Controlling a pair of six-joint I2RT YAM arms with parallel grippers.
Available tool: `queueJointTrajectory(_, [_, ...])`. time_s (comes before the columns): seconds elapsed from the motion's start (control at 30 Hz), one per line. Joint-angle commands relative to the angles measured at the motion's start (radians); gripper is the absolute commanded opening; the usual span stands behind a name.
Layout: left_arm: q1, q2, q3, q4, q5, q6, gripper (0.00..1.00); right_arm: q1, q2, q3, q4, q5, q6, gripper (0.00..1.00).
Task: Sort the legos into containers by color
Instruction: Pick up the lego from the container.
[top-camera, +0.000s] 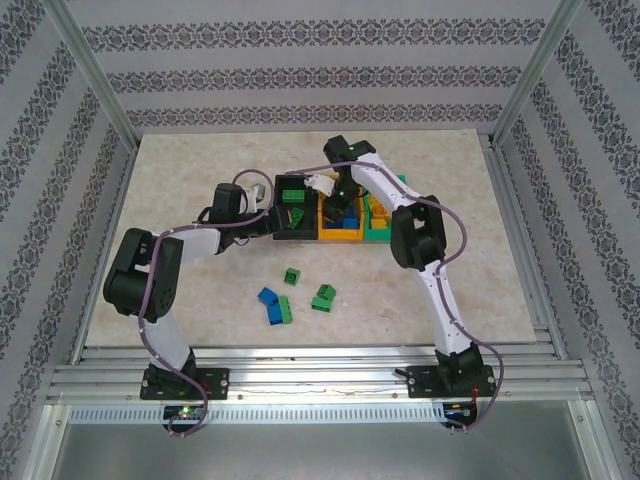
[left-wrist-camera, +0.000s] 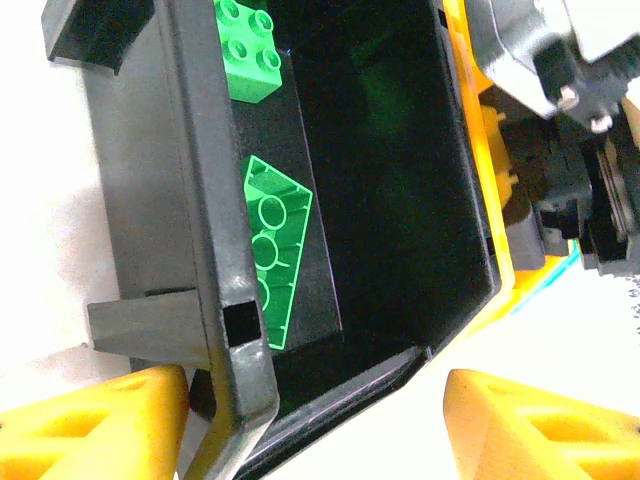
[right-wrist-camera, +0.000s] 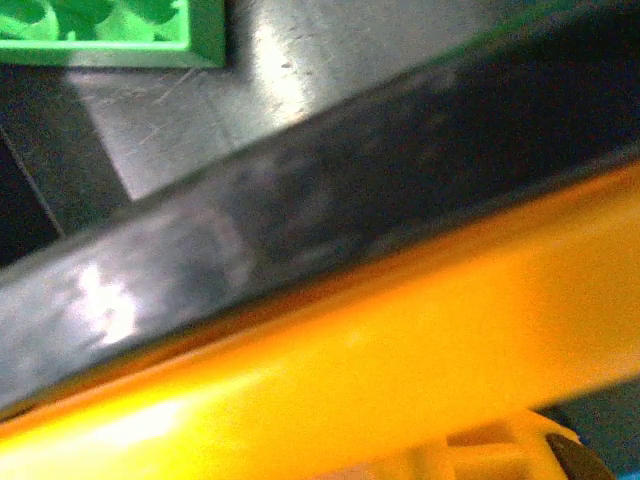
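Three containers stand in a row: black bin (top-camera: 283, 232), yellow-orange bin (top-camera: 337, 236), green bin (top-camera: 381, 235). Two green legos lie in the black bin: a rectangular one (left-wrist-camera: 247, 50) and a wedge (left-wrist-camera: 272, 250). My left gripper (left-wrist-camera: 320, 420) is open, its yellow fingertips (left-wrist-camera: 95, 420) astride the black bin's near corner (left-wrist-camera: 232, 400) without squeezing it. My right gripper (top-camera: 345, 203) hangs low over the yellow-orange bin. Its wrist view is blurred, pressed close to the black rim (right-wrist-camera: 300, 220) and an orange surface (right-wrist-camera: 350, 380), so its jaws cannot be made out. A blue lego (top-camera: 351, 222) sits below it.
Loose legos lie on the table in front of the bins: four green (top-camera: 291, 275) and two blue (top-camera: 267, 296). The right arm's wrist (left-wrist-camera: 570, 60) crowds the yellow-orange bin's wall (left-wrist-camera: 480, 150). Metal frame posts ring the table.
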Motion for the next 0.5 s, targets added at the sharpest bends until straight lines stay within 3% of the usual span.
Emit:
queueJointTrajectory(0.0, [-0.014,-0.016,0.002,0.046,0.039,-0.006,0.68,0.003,-0.126,-0.088,0.058,-0.042,0.03,0.22])
queueJointTrajectory(0.27, [-0.013,-0.073,-0.009,0.025,0.024,0.001,0.68,-0.006,-0.351,-0.322,0.258,-0.067,0.123,0.22])
queueJointTrajectory(0.47, [-0.012,-0.125,-0.016,-0.011,0.0,0.023,0.69,-0.083,-0.526,-0.539,0.432,-0.06,0.319,0.23])
